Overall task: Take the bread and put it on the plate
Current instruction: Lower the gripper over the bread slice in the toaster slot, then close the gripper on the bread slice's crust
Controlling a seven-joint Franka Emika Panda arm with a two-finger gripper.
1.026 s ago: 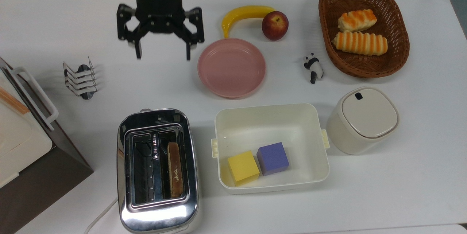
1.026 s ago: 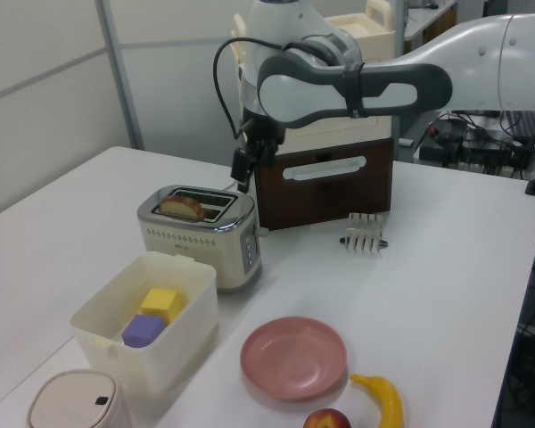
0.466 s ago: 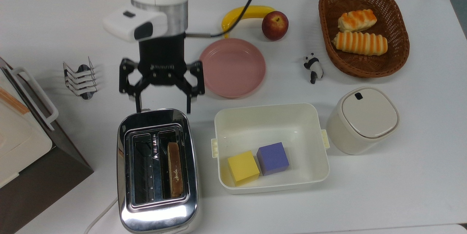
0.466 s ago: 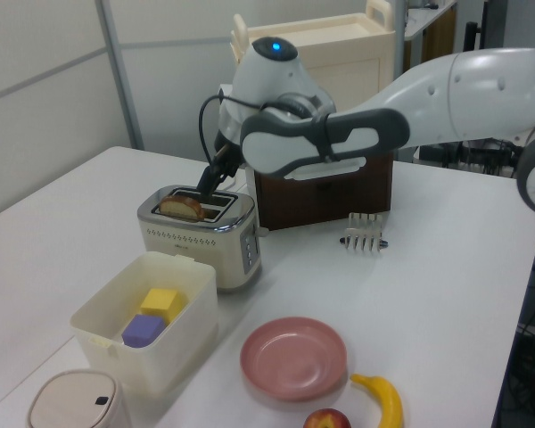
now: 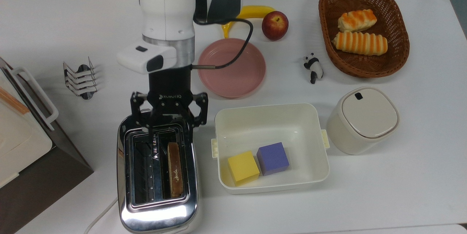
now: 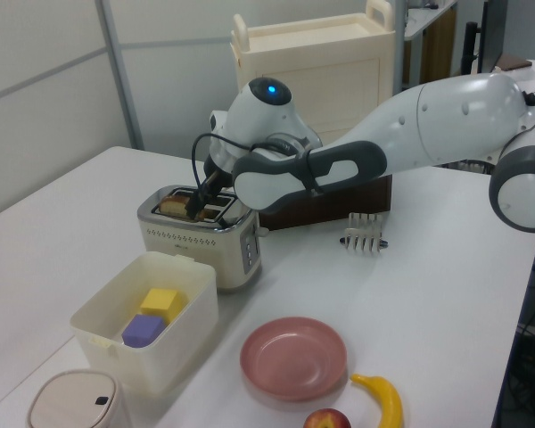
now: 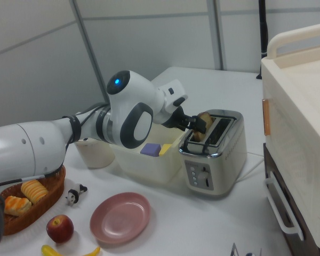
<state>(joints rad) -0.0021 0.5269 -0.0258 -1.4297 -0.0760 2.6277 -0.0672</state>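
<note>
While the black two-finger gripper (image 5: 168, 129) hangs spread over the chrome toaster (image 5: 157, 210), the brown bread slice (image 5: 174, 169) stands edge-on in the top view's right slot, just below, apparently running lengthwise away from it; the round pink plate (image 5: 233, 77) lies behind.

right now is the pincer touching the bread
Cannot tell. In the top view the pincer hangs over the toaster's end by the bread; no view shows a gap or contact.

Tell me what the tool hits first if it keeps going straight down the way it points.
Probably the toaster: the open tool points down over its slotted top, at the end of the slot holding the bread. Depth is unclear, so it may meet the bread first.
</note>
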